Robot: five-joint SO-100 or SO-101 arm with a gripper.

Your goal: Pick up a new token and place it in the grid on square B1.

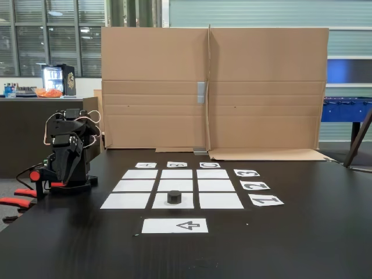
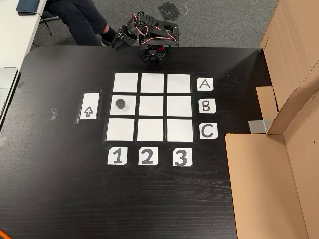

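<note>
Overhead-like other view: token (image 2: 120,103) sits inside square B1 (image 2: 127,110), edges clear.

Fixed view looks low across the table (image 1: 325,244) toward cardboard; other view looks down; both share the grid (image 2: 152,106).

From the front, the folded arm (image 1: 68,152) bunches up so tightly that its gripper (image 1: 63,165) gets lost in black plastic, and I can't tell how the jaws stand. From above, the gripper (image 2: 118,41) is only a dark blur past the table edge. The label A (image 1: 146,165) is washed out at this low angle, barely readable. The cardboard wall (image 2: 289,124) runs off the right edge in the top-down view. A seated person (image 2: 82,20) is cut off by the upper edge, with just the legs showing. The blue table (image 1: 347,109) behind is half hidden by cardboard.
</note>
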